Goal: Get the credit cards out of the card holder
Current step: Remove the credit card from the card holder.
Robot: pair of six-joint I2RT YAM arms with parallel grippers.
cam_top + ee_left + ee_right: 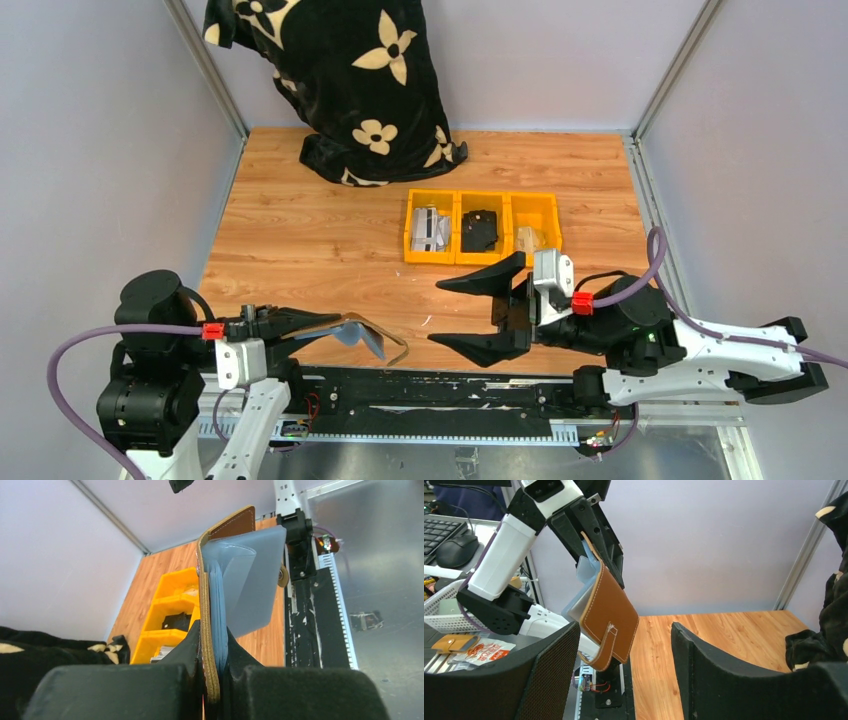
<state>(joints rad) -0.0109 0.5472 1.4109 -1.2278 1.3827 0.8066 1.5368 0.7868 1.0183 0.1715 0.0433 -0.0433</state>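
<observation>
My left gripper [305,325] is shut on the card holder [365,335], a brown leather wallet held in the air over the table's near edge. In the left wrist view the holder's stitched edge [203,605] and its clear sleeves [247,575] stand clamped between the jaws of the left gripper [214,655]. I cannot tell whether the sleeves hold cards. Pale grey credit cards [430,228] lie in the left yellow bin. My right gripper [480,313] stands open, just right of the holder. From the right wrist, the card holder [610,605] with its hanging tab shows beyond the empty right gripper [625,647].
Three joined yellow bins [483,258] stand mid-table; the middle one holds a black lumpy object [479,230]. A black cloth with cream flowers [350,80] is heaped at the back. A black rail [420,385] runs along the near edge between the arm bases.
</observation>
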